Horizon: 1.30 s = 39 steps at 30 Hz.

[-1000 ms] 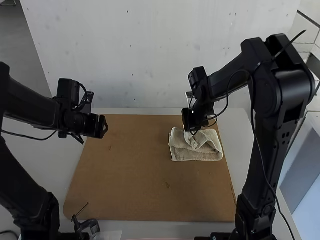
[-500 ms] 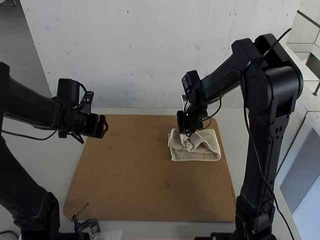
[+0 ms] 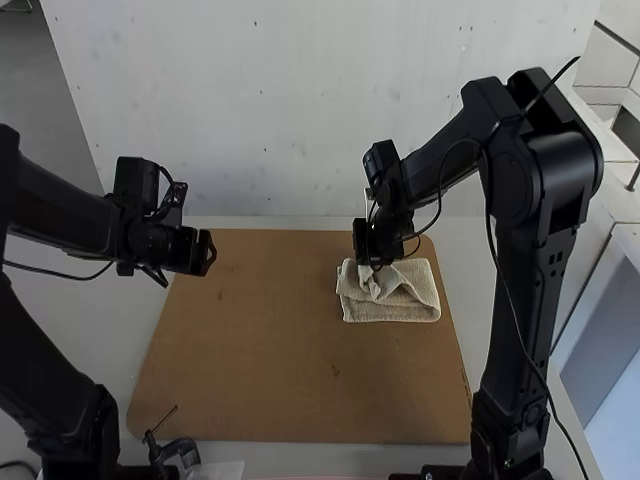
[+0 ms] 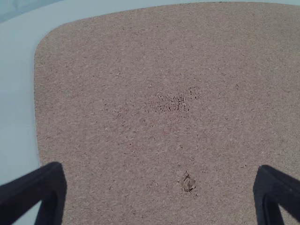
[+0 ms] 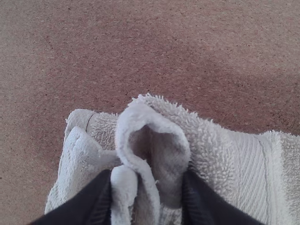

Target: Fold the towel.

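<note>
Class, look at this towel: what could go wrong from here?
The right arm's fingers pinch a rumpled bunch of the towel, so the fold may end up creased. The towel lies close to the board's right edge in the high view; a pull that way might drag it over. The left arm's fingers are away from the cloth, so it might slide.

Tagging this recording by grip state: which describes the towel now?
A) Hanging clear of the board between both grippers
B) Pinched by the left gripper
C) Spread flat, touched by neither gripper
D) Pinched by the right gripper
D: a bunched fold of the towel sits between the jaws of the right gripper, while the left gripper is over bare board.
</note>
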Available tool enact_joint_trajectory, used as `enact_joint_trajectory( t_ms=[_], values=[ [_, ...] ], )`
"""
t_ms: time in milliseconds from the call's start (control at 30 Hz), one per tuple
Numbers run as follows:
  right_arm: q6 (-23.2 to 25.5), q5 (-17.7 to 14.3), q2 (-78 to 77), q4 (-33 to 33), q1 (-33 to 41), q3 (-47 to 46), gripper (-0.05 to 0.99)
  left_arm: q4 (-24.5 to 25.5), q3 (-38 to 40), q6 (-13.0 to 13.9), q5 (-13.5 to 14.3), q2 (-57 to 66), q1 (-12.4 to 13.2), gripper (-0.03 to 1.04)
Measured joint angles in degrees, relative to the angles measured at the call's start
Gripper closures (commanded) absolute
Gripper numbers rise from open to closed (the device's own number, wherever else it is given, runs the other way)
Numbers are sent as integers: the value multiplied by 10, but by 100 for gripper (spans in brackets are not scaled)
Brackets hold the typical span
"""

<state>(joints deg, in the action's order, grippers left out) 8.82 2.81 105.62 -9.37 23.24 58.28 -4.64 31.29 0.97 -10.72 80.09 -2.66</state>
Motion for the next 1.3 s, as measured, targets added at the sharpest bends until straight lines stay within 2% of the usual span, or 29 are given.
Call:
enact_joint_trajectory(
  t_ms=[100, 367, 667, 700, 767, 867, 1033, 1300],
  values=[
    [9, 12, 0, -2, 1, 0, 60, -1, 0, 0, 0, 0, 0, 13],
    [35, 50, 0, -1, 17, 0, 60, -2, 0, 0, 0, 0, 0, 13],
    [73, 99, -47, 50, 29, -2, 58, -2, 0, 0, 0, 0, -1, 13],
    [75, 101, -56, 48, 29, -2, 58, -2, 0, 0, 0, 0, -1, 13],
    [76, 103, -74, 33, 28, -1, 66, -2, 0, 0, 0, 0, -3, 13],
    [71, 97, -87, -4, 21, 1, 74, -2, 0, -2, 0, 0, -4, 13],
    [34, 51, -88, -62, 8, 3, 91, -3, 0, -2, 0, 0, -3, 13],
    [2, 17, -81, -75, 9, -4, 91, -8, 0, -2, 0, 0, -3, 13]
  ],
)
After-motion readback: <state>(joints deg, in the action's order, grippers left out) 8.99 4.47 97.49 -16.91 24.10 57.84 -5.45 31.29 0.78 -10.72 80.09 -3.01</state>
